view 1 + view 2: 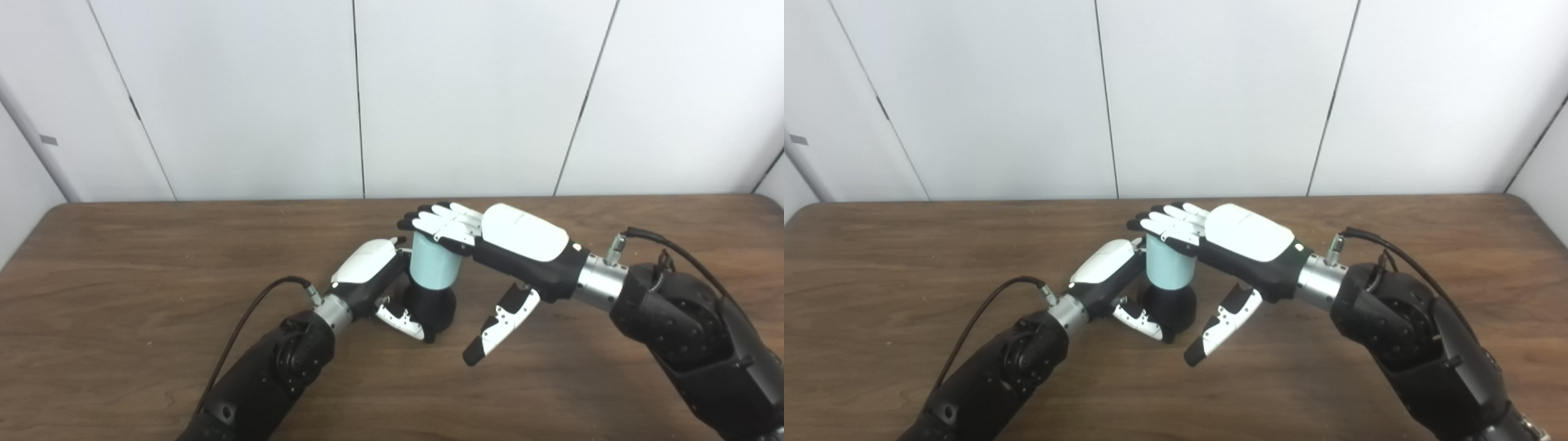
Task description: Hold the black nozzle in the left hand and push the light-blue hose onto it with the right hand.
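Left hand (367,269) curled, right hand (514,242) flat, fingers (438,222) extended

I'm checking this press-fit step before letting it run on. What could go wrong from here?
The right hand lies flat and open on top of the light-blue hose, not gripping it; an off-centre push could tilt the hose or slide the hand off. The left hand wraps the black nozzle low at one side, so the nozzle might skid on the table.

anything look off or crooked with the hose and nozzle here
Nothing stands out. The light-blue hose sits upright on the black nozzle, gripped by the left hand; the right hand rests flat on top, fingers extended.
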Action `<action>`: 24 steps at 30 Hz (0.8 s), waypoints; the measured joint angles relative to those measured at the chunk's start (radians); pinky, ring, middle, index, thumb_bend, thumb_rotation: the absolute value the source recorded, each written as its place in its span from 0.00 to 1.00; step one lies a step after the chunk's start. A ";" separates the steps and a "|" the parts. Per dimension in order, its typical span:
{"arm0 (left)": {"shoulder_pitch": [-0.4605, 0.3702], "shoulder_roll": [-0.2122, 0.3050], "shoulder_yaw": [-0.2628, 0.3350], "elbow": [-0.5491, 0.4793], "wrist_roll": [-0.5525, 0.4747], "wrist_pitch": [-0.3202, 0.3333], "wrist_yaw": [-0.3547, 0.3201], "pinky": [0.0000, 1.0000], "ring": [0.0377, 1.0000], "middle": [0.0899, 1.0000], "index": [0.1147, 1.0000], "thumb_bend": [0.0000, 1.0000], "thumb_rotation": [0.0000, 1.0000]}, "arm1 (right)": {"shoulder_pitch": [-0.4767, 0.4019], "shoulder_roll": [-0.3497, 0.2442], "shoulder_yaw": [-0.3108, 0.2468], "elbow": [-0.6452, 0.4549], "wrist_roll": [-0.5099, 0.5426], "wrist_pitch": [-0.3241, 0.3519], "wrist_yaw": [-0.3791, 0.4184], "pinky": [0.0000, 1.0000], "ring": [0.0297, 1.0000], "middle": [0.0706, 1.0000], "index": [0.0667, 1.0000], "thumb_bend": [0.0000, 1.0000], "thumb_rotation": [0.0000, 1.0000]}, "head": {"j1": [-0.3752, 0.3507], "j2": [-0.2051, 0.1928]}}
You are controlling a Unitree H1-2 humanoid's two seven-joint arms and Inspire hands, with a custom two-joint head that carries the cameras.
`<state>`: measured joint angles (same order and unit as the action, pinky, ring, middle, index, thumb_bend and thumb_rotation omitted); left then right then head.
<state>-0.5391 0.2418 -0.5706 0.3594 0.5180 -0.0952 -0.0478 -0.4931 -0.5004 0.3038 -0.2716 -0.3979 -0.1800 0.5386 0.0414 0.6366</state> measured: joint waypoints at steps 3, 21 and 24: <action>0.000 0.000 0.000 0.000 0.000 0.000 0.000 1.00 0.58 0.43 0.42 0.53 0.00 | -0.002 0.000 0.001 0.000 -0.005 0.000 0.008 1.00 1.00 1.00 1.00 0.76 0.66 | -0.002 0.003; 0.002 0.001 0.001 -0.004 0.000 0.004 -0.003 1.00 0.57 0.43 0.42 0.53 0.00 | -0.037 -0.002 0.044 0.000 -0.092 0.022 0.036 1.00 1.00 1.00 0.96 0.75 0.66 | -0.002 0.012; 0.002 0.002 0.000 -0.005 0.000 0.006 -0.005 1.00 0.57 0.44 0.41 0.53 0.00 | -0.052 -0.002 0.063 -0.006 -0.119 0.038 0.042 1.00 1.00 1.00 0.96 0.76 0.66 | -0.002 0.015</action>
<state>-0.5373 0.2440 -0.5701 0.3546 0.5182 -0.0889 -0.0531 -0.5449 -0.5023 0.3668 -0.2775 -0.5166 -0.1422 0.5807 0.0399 0.6519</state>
